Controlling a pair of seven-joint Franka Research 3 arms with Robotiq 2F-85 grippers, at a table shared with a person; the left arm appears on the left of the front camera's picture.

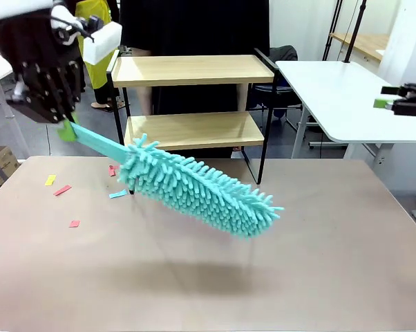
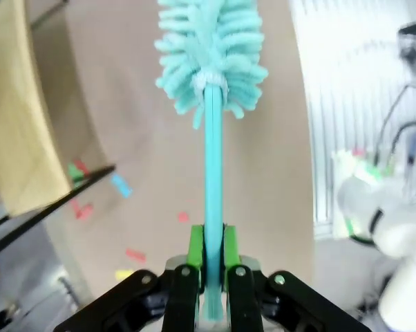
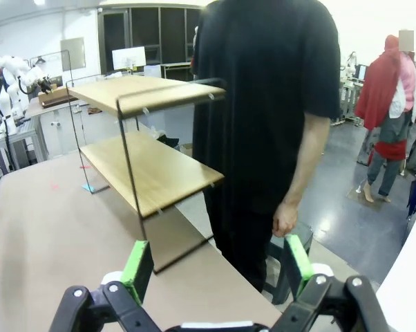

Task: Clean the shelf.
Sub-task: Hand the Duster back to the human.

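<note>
The shelf [image 1: 187,70] stands at the table's far edge, two light wood boards in a thin black frame; it also shows in the right wrist view [image 3: 149,173]. My left gripper [image 1: 68,130] at upper left is shut on the flat handle of a teal microfibre duster [image 1: 201,190], whose fluffy head hangs above the table in front of the lower board. In the left wrist view the green pads [image 2: 195,249] clamp the duster [image 2: 211,62] handle. My right gripper [image 1: 391,104] is at far right, open and empty, as its fingers [image 3: 139,266] show.
A person in black [image 3: 263,104] stands behind the shelf. Small coloured paper scraps [image 1: 61,190] lie on the brown table [image 1: 263,277] at left, near the shelf's left foot. A white table [image 1: 346,97] stands at the right rear.
</note>
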